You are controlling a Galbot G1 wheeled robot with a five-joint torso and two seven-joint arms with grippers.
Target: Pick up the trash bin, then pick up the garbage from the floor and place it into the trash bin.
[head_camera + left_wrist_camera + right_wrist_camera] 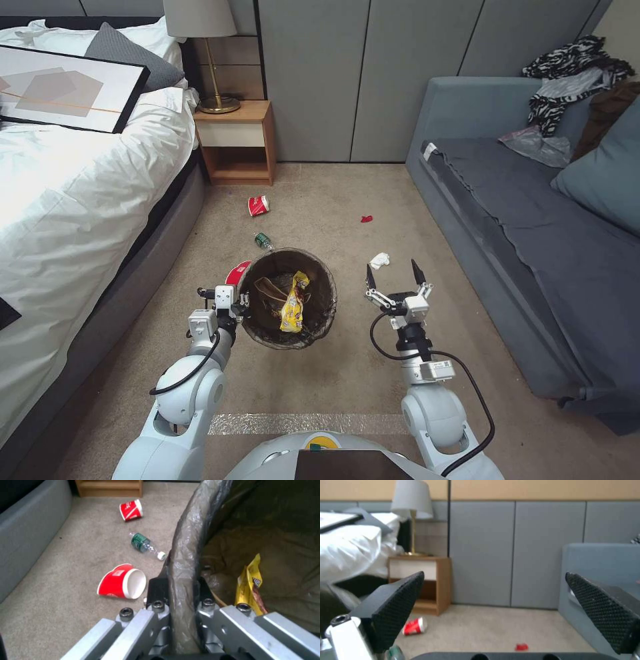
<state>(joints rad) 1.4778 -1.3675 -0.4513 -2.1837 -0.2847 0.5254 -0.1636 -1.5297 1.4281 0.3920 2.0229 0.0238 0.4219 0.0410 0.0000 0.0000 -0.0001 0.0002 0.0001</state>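
Left end effector [235, 305] clamping bin [288, 308] rim, frame centre; right end effector [395, 277] hanging wide — approaching tissue [379, 260] needs downward tilt and forward descent, bin level.

Under me is beige carpet [333, 200]. At my twelve o'clock, a bit to eleven, a red paper cup [259, 205] lies on its side near the nightstand [237, 143]. Closer in along that line a green-labelled bottle [263, 241] lies flat, and a second red cup [121, 581] lies tipped over nearest me. A small red scrap [366, 219] sits toward one o'clock, with a white tissue [379, 260] nearer. A strip of shiny tape [307, 424] crosses the carpet at six.
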